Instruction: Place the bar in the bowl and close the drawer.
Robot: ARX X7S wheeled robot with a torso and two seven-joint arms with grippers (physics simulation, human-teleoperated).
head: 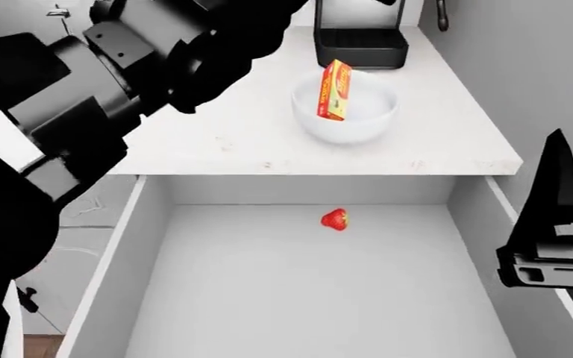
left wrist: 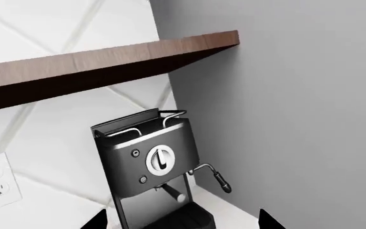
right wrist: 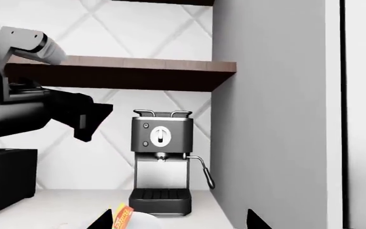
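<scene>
1 bar (head: pixel 334 91) in bowl (head: pixel 366 128)

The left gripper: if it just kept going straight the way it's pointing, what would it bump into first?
Most likely the coffee machine. It sits nearly centred ahead in the left wrist view, standing on the counter beside the grey side wall and under the wooden shelf. Nothing shows in between, though the depth is hard to judge.

Drawer (head: pixel 147 253) stands open, interior free except a strawberry (head: pixel 334 219) near its back; black appliance on counter (head: pixel 227 142) left of bowl (head: pixel 345 112); coffee machine (head: pixel 361 45) close behind bowl; grey wall (head: pixel 525 82) bounds right side; shelf (right wrist: pixel 126 71) overhangs counter
</scene>
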